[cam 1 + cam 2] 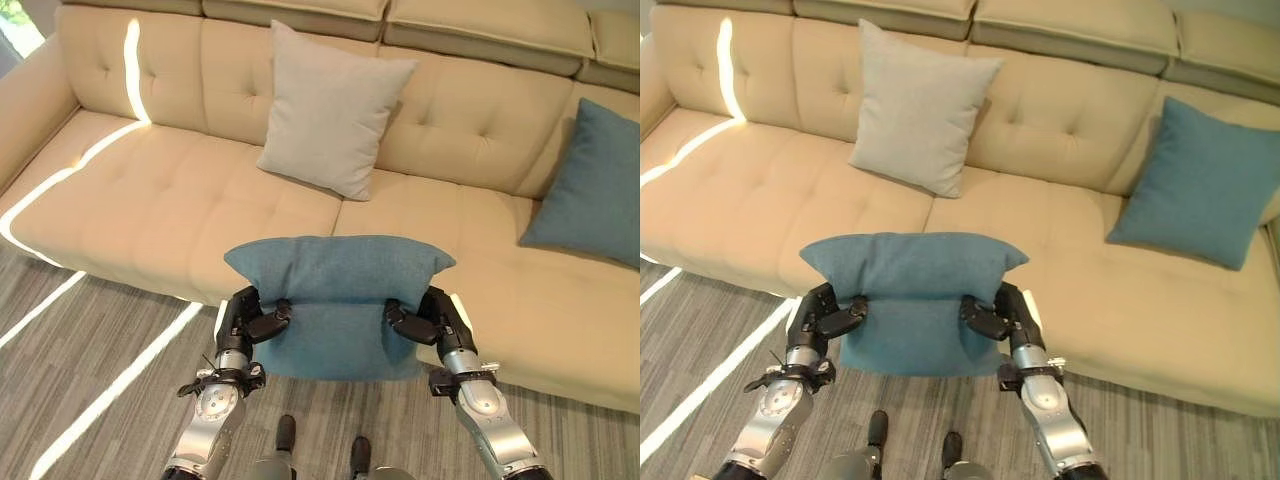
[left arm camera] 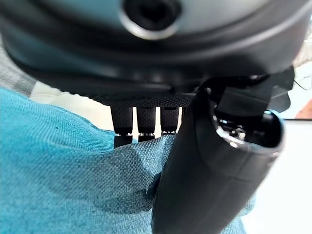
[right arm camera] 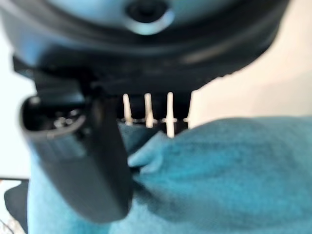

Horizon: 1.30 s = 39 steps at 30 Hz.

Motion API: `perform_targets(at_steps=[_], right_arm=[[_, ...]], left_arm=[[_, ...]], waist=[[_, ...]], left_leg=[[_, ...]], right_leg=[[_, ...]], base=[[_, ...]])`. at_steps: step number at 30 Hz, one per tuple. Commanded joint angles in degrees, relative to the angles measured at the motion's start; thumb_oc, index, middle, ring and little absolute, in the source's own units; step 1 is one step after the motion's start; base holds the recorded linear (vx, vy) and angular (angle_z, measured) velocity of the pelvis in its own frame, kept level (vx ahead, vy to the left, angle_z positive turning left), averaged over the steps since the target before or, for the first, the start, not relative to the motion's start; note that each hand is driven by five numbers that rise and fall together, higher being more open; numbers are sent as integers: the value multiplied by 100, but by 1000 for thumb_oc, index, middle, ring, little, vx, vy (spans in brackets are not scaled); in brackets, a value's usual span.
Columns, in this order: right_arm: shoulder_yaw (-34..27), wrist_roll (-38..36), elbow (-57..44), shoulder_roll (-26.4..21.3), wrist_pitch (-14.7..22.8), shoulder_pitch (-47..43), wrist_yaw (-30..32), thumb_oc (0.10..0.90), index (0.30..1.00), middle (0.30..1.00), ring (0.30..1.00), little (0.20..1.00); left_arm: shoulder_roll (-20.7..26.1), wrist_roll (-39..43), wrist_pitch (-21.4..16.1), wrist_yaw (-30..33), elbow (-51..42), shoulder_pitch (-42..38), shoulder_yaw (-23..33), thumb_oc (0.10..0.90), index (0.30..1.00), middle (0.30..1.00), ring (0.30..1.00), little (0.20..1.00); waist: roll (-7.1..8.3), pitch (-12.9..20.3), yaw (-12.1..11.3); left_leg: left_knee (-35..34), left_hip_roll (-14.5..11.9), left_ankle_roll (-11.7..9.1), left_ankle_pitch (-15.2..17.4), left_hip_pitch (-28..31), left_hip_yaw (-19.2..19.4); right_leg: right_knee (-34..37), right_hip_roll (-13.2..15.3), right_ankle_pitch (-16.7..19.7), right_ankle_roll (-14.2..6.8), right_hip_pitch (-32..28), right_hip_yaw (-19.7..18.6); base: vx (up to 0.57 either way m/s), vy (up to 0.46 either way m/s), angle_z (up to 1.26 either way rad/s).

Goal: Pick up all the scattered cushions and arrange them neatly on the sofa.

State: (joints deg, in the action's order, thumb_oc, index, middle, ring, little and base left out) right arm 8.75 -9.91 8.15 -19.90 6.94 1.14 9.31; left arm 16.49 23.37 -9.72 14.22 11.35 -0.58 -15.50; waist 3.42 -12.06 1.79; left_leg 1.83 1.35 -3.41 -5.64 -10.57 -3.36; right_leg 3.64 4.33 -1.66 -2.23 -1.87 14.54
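A teal cushion (image 1: 338,300) hangs in front of the beige sofa (image 1: 150,210), held up between both hands. My left hand (image 1: 250,320) pinches its left side, thumb in front and fingers behind the cloth. My right hand (image 1: 428,318) grips the right side the same way. In the wrist views each thumb (image 2: 204,185) (image 3: 87,161) presses into the teal cloth (image 2: 63,185) (image 3: 234,175). A light grey cushion (image 1: 332,108) leans upright against the sofa back. Another teal cushion (image 1: 592,185) leans at the sofa's right end.
The sofa seat to the left of the grey cushion is bare, with a bright strip of sunlight (image 1: 60,180) across it. Grey striped floor (image 1: 90,350) runs along the sofa's front edge.
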Motion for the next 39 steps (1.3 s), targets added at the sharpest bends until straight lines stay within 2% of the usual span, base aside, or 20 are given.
perform_targets(at_steps=[1, 6, 9, 12, 13, 14, 15, 16, 18, 19, 24, 26, 28, 29, 30, 31, 33, 35, 36, 39], right_arm=[[-143, -136, -854, 122, 688, -186, 64, 400, 300, 300, 300, 300], [-4, -55, -757, 226, 639, -318, 13, 400, 300, 300, 300, 300], [122, -5, -725, 382, 645, -499, -97, 400, 300, 300, 300, 300], [127, 1, -724, 419, 667, -485, -115, 400, 300, 300, 300, 300], [102, 31, -730, 427, 665, -464, -125, 400, 300, 300, 300, 300], [86, 35, -725, 411, 672, -454, -127, 400, 300, 300, 300, 300], [87, 34, -723, 409, 673, -453, -127, 400, 300, 300, 300, 300], [85, 24, -692, 383, 684, -462, -107, 400, 300, 300, 300, 300], [76, 11, -681, 357, 683, -462, -102, 400, 300, 300, 300, 300], [53, -4, -670, 297, 666, -427, -107, 400, 300, 300, 300, 300], [7, 12, -699, 191, 692, -364, -139, 400, 300, 300, 300, 300], [-52, 0, -719, 115, 696, -311, -147, 400, 300, 300, 300, 300], [-113, 2, -714, 51, 699, -265, -145, 400, 300, 300, 300, 300], [-156, 16, -712, 33, 685, -219, -126, 400, 300, 300, 300, 300], [-156, 16, -712, 33, 685, -219, -126, 400, 300, 300, 300, 300], [-204, -30, -699, 11, 659, -201, -80, 400, 300, 300, 300, 300], [-239, -82, -692, 14, 638, -220, -59, 400, 300, 300, 300, 300], [-268, -117, -666, 5, 625, -243, -19, 400, 300, 300, 300, 300], [-268, -117, -666, 5, 625, -243, -19, 400, 300, 300, 300, 300], [-283, -142, -655, 38, 613, -256, 25, 400, 300, 300, 300, 300]], left_arm=[[187, -194, -638, -120, -298, -95, 349, 400, 300, 300, 300, 300], [248, -160, -605, -153, -375, 44, 442, 400, 300, 300, 300, 300], [370, -190, -604, -173, -402, 52, 573, 400, 300, 300, 300, 300], [379, -206, -606, -165, -376, 26, 571, 400, 300, 300, 300, 300], [363, -205, -624, -168, -383, 2, 572, 400, 300, 300, 300, 300], [345, -195, -631, -175, -409, 7, 584, 400, 300, 300, 300, 300], [344, -195, -630, -175, -411, 10, 585, 400, 300, 300, 300, 300], [299, -191, -628, -170, -375, -12, 560, 400, 300, 300, 300, 300], [288, -182, -626, -183, -356, -28, 545, 400, 300, 300, 300, 300], [264, -171, -626, -235, -303, -89, 509, 400, 300, 300, 300, 300], [163, -143, -632, -311, -298, 36, 527, 400, 300, 300, 300, 300], [91, -48, -635, -376, -318, 86, 513, 400, 300, 300, 300, 300], [32, -9, -634, -402, -300, 113, 490, 400, 300, 300, 300, 300], [-3, 13, -626, -418, -284, 115, 469, 400, 300, 300, 300, 300], [-3, 13, -626, -418, -284, 115, 469, 400, 300, 300, 300, 300], [-9, 38, -635, -421, -280, 84, 398, 400, 300, 300, 300, 300], [34, 11, -602, -423, -287, 39, 376, 400, 300, 300, 300, 300], [83, -17, -572, -414, -313, 16, 389, 400, 300, 300, 300, 300], [83, -17, -572, -414, -314, 17, 389, 400, 300, 300, 300, 300], [115, -15, -554, -363, -380, 86, 466, 400, 300, 300, 300, 300]], waist=[[262, 1017, 0], [332, 984, -152], [291, 882, -268], [275, 860, -256], [248, 839, -198], [245, 836, -178], [240, 834, -172], [251, 785, -131], [245, 741, -86], [290, 716, -51], [289, 779, -46], [303, 780, -26], [308, 756, 9], [303, 763, 46], [303, 763, 47], [296, 738, 60], [305, 776, 54], [338, 805, 16], [338, 808, 17], [372, 782, -87]], left_leg=[[-37, -250, 82, 551, 62, 1046], [-91, -235, 174, 658, 215, 1192], [-229, -242, 335, 754, 525, 1193], [-287, -228, 347, 756, 610, 1142], [-380, -163, 349, 741, 727, 957], [-408, -109, 349, 734, 745, 844], [-413, -112, 348, 740, 755, 838], [-454, 14, 354, 731, 815, 583], [-452, 62, 351, 743, 849, 443], [-439, 203, 340, 759, 865, 151], [-361, 289, 310, 869, 877, -73], [114, 383, 213, 1057, 737, -161], [480, 394, 115, 1167, 561, -52], [492, 310, 86, 1152, 527, 139], [492, 310, 86, 1152, 527, 139], [475, 112, 87, 1033, 363, 516], [356, -7, 87, 804, 72, 802], [283, -125, 56, 592, -275, 970], [286, -125, 56, 593, -278, 970], [217, -408, -44, 397, -671, 1087]], right_leg=[[-251, -26, -61, -439, 262, 56], [-411, 69, -90, -547, 232, 4], [-1558, 286, 65, -804, 525, -174], [-1694, 245, 45, -789, 625, -323], [-1573, -40, -104, -647, 792, -742], [-1405, -175, -120, -592, 883, -939], [-1400, -178, -125, -591, 870, -933], [-1066, -390, -13, -526, 1086, -1258], [-928, -447, 47, -518, 1110, -1339], [-704, -513, 194, -529, 1153, -1542], [-498, -485, 248, -443, 912, -1496], [-373, -436, 239, -374, 773, -1369], [-261, -377, 210, -344, 619, -1173], [-187, -343, 187, -338, 521, -1033], [-187, -343, 187, -338, 521, -1032], [-111, -282, 129, -351, 396, -850], [-116, -243, 91, -369, 372, -751], [-128, -236, -25, -357, 289, -703], [-129, -236, -26, -357, 291, -702], [-195, -232, -274, -330, 75, -688]], base=[[231, 160, 71], [107, 154, 11], [97, 190, -9], [67, 82, -5], [119, 81, 14], [124, 80, 15], [130, 25, 54], [114, 15, 60], [104, 0, 88], [101, -40, 106], [102, -82, 78], [98, -99, 59], [75, -67, 100], [57, -36, 109], [61, -14, 81], [42, 10, 44], [84, 13, 42], [116, 5, 54], [115, 9, 40], [230, 66, 16]])
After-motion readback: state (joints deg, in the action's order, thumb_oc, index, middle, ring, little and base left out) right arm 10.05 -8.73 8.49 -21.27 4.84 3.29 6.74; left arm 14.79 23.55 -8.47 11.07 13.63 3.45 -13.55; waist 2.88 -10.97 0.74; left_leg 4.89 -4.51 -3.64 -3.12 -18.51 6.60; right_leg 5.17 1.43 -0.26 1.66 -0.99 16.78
